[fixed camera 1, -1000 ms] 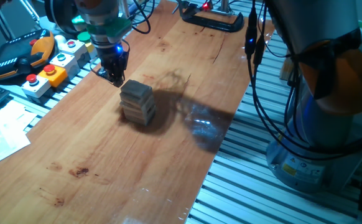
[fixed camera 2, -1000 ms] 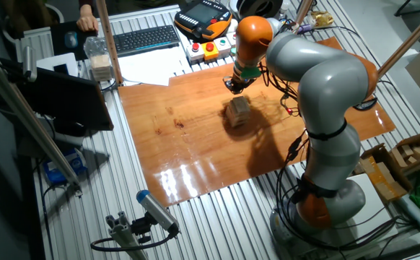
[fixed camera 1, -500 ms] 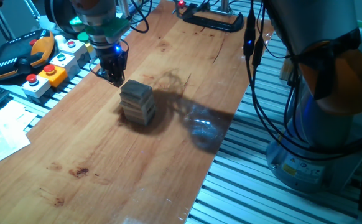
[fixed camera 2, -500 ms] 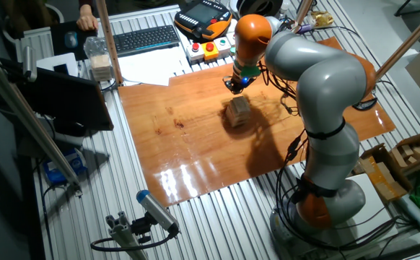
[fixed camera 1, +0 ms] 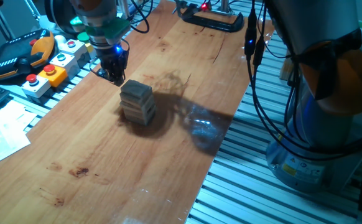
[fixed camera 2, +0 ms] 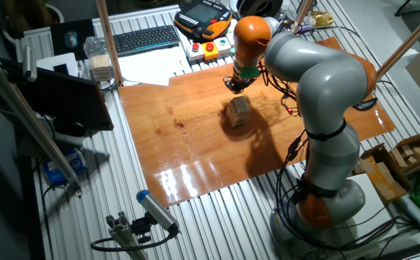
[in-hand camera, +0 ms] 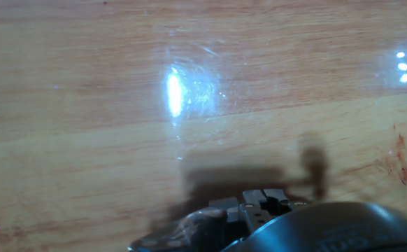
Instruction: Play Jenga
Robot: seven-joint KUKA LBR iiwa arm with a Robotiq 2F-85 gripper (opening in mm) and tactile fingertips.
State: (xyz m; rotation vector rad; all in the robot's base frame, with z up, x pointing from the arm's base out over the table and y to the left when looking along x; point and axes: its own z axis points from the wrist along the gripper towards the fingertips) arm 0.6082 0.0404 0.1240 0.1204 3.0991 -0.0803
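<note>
The Jenga tower (fixed camera 1: pixel 137 102) is seen upright on the counter (fixed camera 1: pixel 106 162). The tool (fixed camera 1: pixel 114 77) is held just beside it; its fingers appear pressed together, though the view is blurred.

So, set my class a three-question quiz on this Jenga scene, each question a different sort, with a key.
1. True or false: the gripper is holding a block.
2. The tower stands on: A) the wooden board B) the metal slats C) the keyboard.
3. Fill in: in the hand view, the camera shows mostly bare ____.

Key:
1. False; it sits beside the tower, holding nothing visible.
2. A
3. Wood, with the fingertips at the bottom edge.
</note>
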